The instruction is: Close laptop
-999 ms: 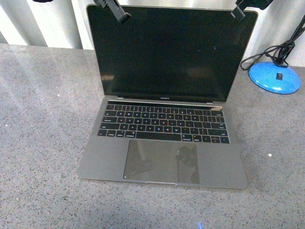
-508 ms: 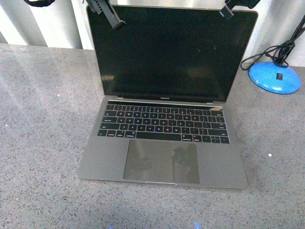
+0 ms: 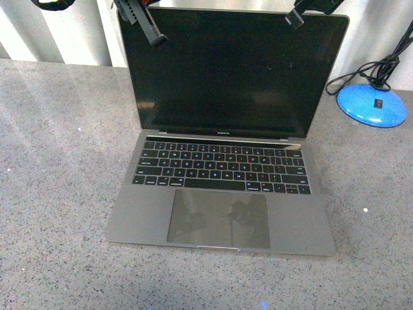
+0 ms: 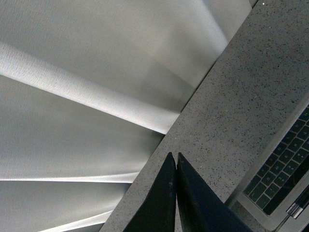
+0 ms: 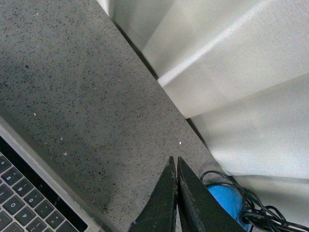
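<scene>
left gripper [image 3: 157, 40]: hangs high at the far left of the laptop [image 3: 222, 129]. in the front view its dark fingers [image 3: 145, 22] cross the upper left corner of the black screen. left wrist view: the two fingers are pressed together along their length, tips [image 4: 173, 155] meeting, nothing between them. contact with the lid: cannot tell.

below and beyond that gripper: grey speckled table [image 3: 51, 161], then white folded backdrop [image 3: 64, 32] behind it. the laptop's keyboard edge [image 4: 280, 179] shows off to one side of the fingers.

between the two grippers: the laptop is open, with the screen upright and leaning slightly back, dark. the base lies flat on the table. black keys and a large trackpad [image 3: 219, 218] lie nearer the robot than either gripper.

right gripper [image 3: 293, 19]: high at the screen's upper right, its tip overlapping the top edge in the front view. right wrist view: fingers closed flat against each other [image 5: 174, 159], holding nothing. touching the lid or not: cannot tell.

to the right of and below the right gripper: a blue round base [image 3: 373, 103] with a black cable [image 3: 368, 71] bunched on it. it rests on the table just beside the laptop's right side, apart from it.
</scene>
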